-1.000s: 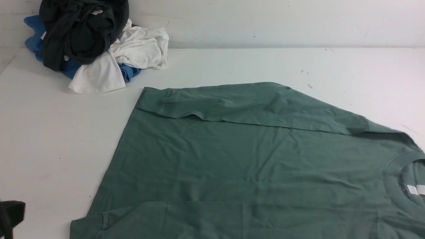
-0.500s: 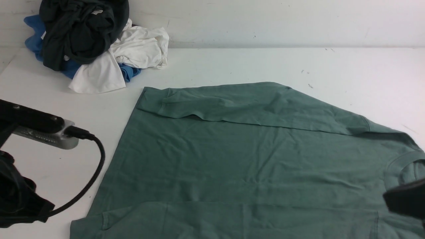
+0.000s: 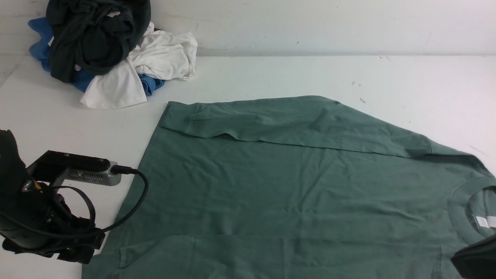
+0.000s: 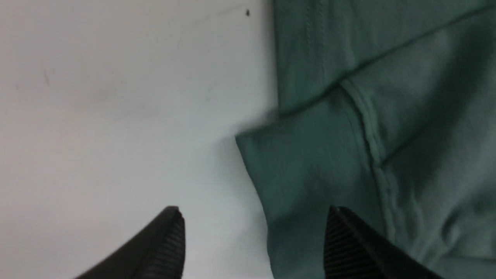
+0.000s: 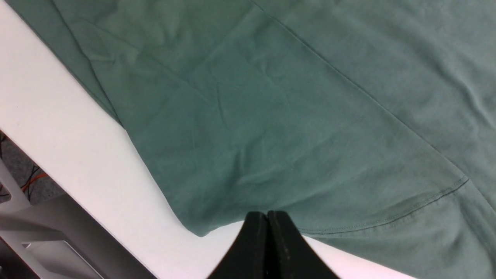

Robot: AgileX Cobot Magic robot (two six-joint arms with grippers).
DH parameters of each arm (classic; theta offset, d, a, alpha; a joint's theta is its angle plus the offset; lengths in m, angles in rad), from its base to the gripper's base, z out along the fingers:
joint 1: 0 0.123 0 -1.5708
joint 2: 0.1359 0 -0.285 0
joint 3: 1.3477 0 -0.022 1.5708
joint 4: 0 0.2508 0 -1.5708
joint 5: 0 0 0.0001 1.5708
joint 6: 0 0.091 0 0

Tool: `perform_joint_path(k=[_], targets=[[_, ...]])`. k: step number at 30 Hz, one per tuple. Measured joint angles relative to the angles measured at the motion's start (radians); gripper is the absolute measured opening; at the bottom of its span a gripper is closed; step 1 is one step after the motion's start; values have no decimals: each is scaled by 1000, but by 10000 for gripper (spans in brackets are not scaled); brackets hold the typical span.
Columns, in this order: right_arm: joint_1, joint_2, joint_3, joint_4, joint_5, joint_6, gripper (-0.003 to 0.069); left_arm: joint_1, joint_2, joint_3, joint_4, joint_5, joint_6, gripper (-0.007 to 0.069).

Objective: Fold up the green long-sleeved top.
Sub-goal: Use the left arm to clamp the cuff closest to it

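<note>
Green long-sleeved top (image 3: pixel 294 186): lies flat.
Left gripper (image 4: pixel 254 219): I see jaws spread over its edge.
Right gripper (image 5: pixel 267 217): pressed together, empty.

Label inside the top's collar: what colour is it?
White label, best seen in the front view.

Sage-green knit long-sleeved top (image 3: pixel 294 186) lying spread on a white table (image 3: pixel 407 77), with a black robot arm reaching in at each near corner.

The top is lying flat, its ribbed crew neck (image 3: pixel 459 201) pointing right and a small white neck label (image 3: pixel 482 221) showing. Its far sleeve (image 3: pixel 294 122) is lying folded across the body and its near sleeve (image 3: pixel 271 255) along the near edge. The left arm (image 3: pixel 35 217), carrying a silver-and-black wrist camera (image 3: pixel 77 170) with a looping black cable (image 3: pixel 139 197), is hovering at the top's near hem corner. The right arm (image 3: pixel 474 259) is showing just beside the collar. A heap of blackish, white and blue garments (image 3: pixel 112 50) is sitting at the table's far left corner.
</note>
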Motion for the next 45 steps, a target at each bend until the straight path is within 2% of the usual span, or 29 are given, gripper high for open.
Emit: perform_joint_path(k=[9, 12, 18, 19, 23, 26, 39, 45], targets=[[0, 0, 0, 0, -9, 0, -14, 1, 173, 0, -46, -84, 17, 433], [0, 0, 0, -2, -12, 0, -14, 1, 190, 0, -58, -86, 29, 387], [0, 0, 0, -3, -21, 0, -14, 1, 191, -1, -76, -89, 34, 223], [0, 0, 0, -3, -21, 0, -14, 1, 191, -1, -76, -89, 35, 223], [0, 0, 0, -4, -23, 0, -14, 1, 191, -1, -76, -89, 36, 127], [0, 0, 0, -4, -23, 0, -14, 1, 188, -1, -76, -82, 40, 93], [0, 0, 0, -4, -24, 0, -14, -3, -24, -1, -69, -5, 44, 76], [0, 0, 0, -4, -24, 0, -14, -3, -31, 0, -49, 7, 44, 76]])
